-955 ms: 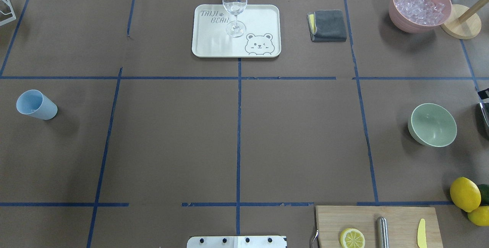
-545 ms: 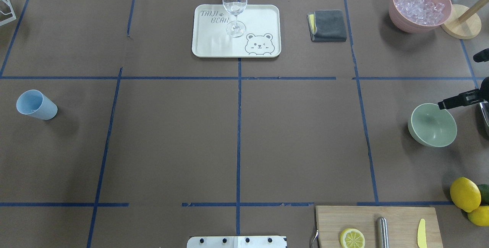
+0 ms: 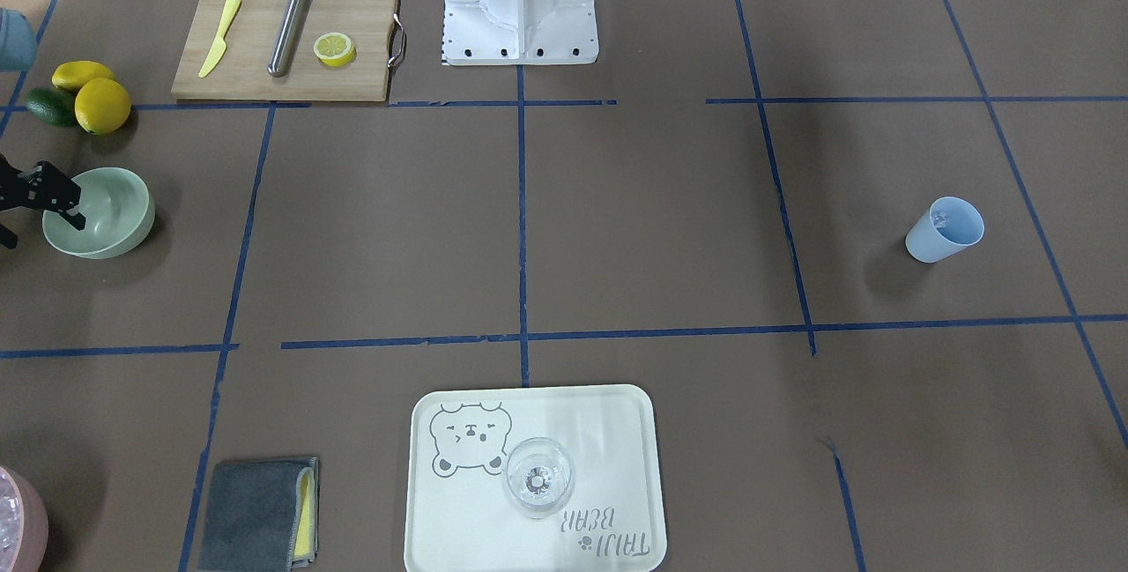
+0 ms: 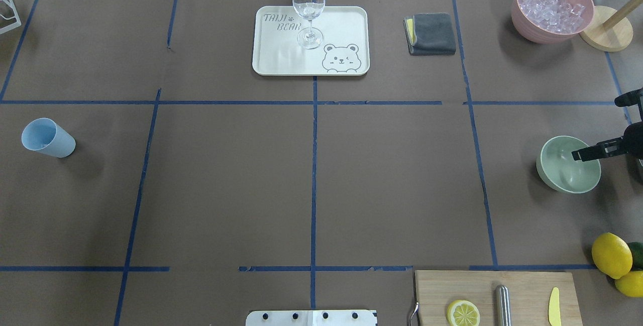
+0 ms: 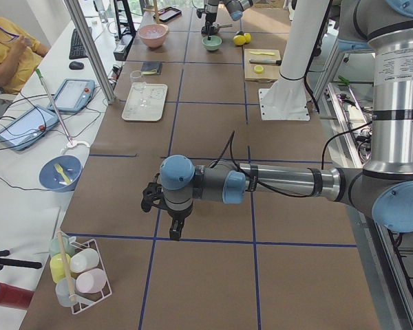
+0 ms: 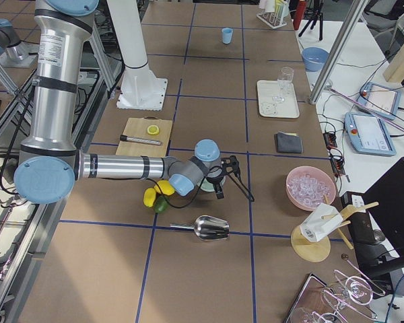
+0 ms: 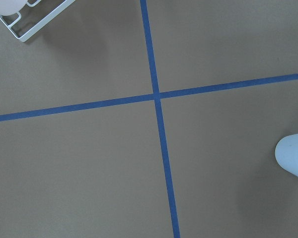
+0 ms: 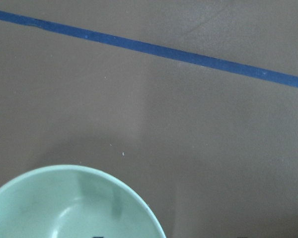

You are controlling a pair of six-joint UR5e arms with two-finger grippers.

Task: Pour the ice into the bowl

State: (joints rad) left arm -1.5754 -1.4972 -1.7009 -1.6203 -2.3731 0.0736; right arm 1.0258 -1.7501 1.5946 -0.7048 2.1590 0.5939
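Nothing poured yet — your ice [image 3: 943, 219] sits in the blue cup [image 3: 932, 246] near the table's left edge. The bowl [image 4: 563, 181] by the right edge is empty — the right gripper [image 4: 597, 127] hangs over it, jaws spread, holding nothing.

On my overhead feed, the brown counter [image 4: 226, 180] carries a pale tray [image 4: 281, 60] at its far side with a wine glass [image 4: 308, 2] upright on it, a folded grey cloth [image 4: 432, 33] near it, and a pink container [image 4: 527, 24] just beside a round wooden stand [image 4: 605, 35]. At the near edge I see a cutting board [image 4: 527, 291] bearing a lemon half [image 4: 463, 313], a metal rod [image 4: 502, 306] and a yellow knife [image 4: 553, 307], with whole lemons [image 4: 611, 254] near its corner. My side camera shows a metal scoop [image 6: 211, 228] lying on the counter.
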